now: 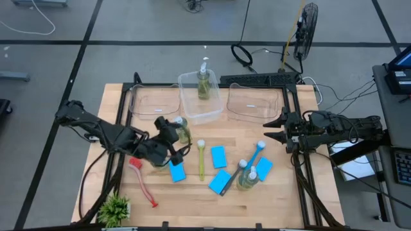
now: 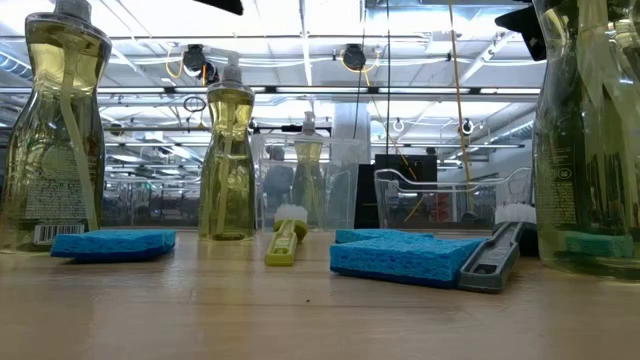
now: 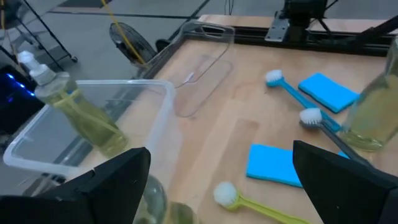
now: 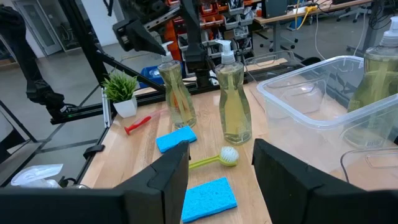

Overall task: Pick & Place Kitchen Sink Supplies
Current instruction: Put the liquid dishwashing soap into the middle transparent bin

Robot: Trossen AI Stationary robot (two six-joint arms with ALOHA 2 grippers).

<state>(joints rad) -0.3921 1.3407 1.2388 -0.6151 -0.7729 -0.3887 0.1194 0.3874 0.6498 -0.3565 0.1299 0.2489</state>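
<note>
Left gripper (image 1: 178,142) sits left of table centre with jaws spread wide, above the table, holding nothing. Right gripper (image 1: 275,128) waits at three o'clock, jaws partly open, holding nothing. At twelve o'clock, one pump bottle (image 1: 203,81) stands inside the middle clear tub (image 1: 191,106). Another pump bottle (image 1: 248,178) stands at five o'clock among blue sponges (image 1: 218,156). Yellow-green brush (image 1: 200,160) lies at centre, blue brush (image 1: 254,155) to its right, red brush (image 1: 142,183) at eight o'clock by the potted plant (image 1: 114,208).
</note>
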